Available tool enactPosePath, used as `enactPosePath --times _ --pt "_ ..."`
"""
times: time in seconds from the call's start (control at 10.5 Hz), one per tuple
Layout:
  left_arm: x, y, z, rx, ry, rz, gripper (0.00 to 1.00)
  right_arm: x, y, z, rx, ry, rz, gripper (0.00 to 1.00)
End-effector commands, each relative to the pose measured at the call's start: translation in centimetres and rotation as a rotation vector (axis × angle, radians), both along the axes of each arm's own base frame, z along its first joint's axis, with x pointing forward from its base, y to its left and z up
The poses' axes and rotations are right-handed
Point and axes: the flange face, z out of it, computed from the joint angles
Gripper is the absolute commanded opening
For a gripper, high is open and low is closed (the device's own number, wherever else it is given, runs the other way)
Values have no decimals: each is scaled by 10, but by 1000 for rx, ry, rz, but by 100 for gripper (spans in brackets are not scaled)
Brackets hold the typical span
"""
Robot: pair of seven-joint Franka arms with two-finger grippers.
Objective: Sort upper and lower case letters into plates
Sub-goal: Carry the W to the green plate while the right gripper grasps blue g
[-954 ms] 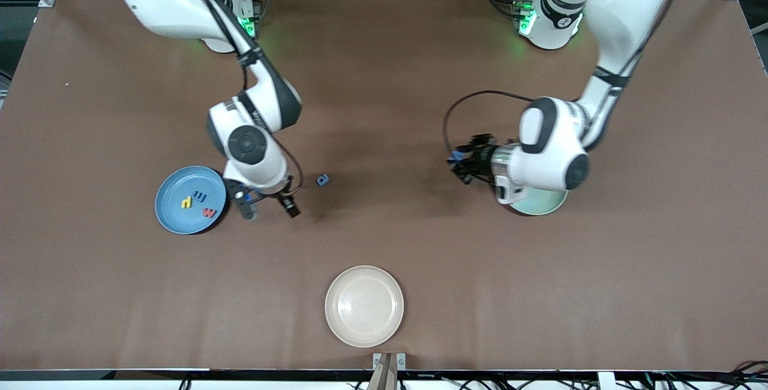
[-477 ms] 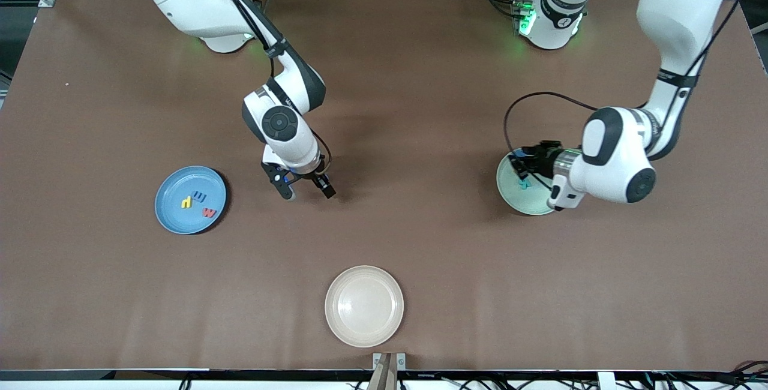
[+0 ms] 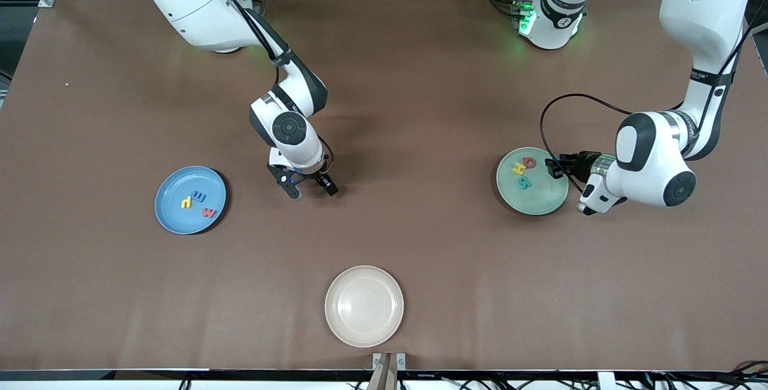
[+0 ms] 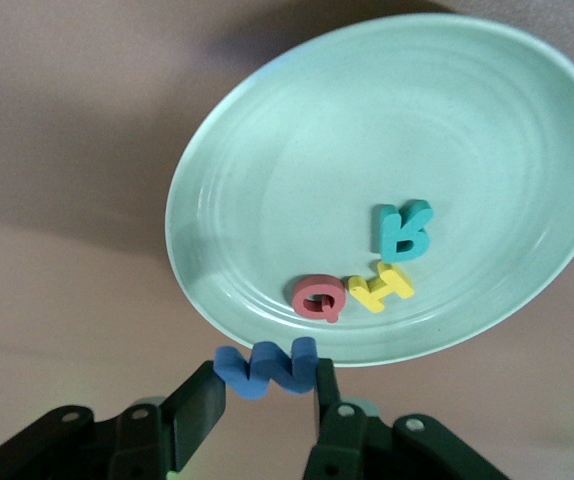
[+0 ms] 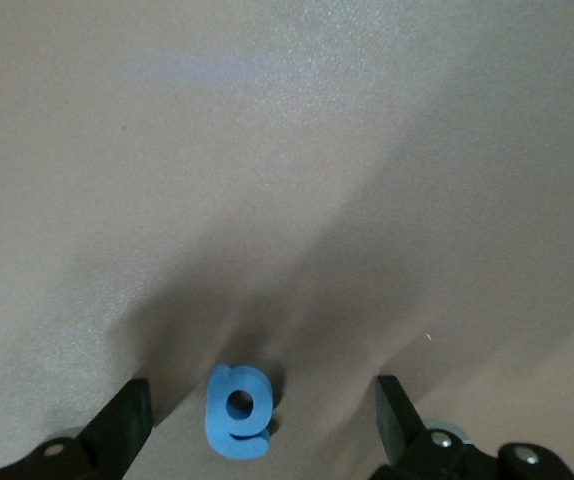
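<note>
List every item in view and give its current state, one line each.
Left tool: shut on the blue letter N, by the mint plate's rim.
Right tool: open, straddling the blue letter on the table.
Mint plate: holds a red Q, a yellow H and a teal letter.
Blue plate: holds a yellow, a blue and a red letter.
Cream plate: empty.

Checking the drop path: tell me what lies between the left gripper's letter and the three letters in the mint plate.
In the left wrist view, only the mint plate's rim and bare surface separate the blue letter from them.
</note>
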Motion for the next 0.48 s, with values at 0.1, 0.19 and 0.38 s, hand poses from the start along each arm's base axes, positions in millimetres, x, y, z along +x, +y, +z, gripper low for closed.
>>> enactPosePath --times 0.1,0.19,0.38 --pt "13 -9 6 15 -13 -25 44 5 -3 5 1 -15 -5 1" --pt "18 -10 7 14 -21 -25 54 5 -3 7 0 -17 -6 0" --pt "17 -18 7 24 -19 -28 100 6 -4 10 1 -21 -5 0"
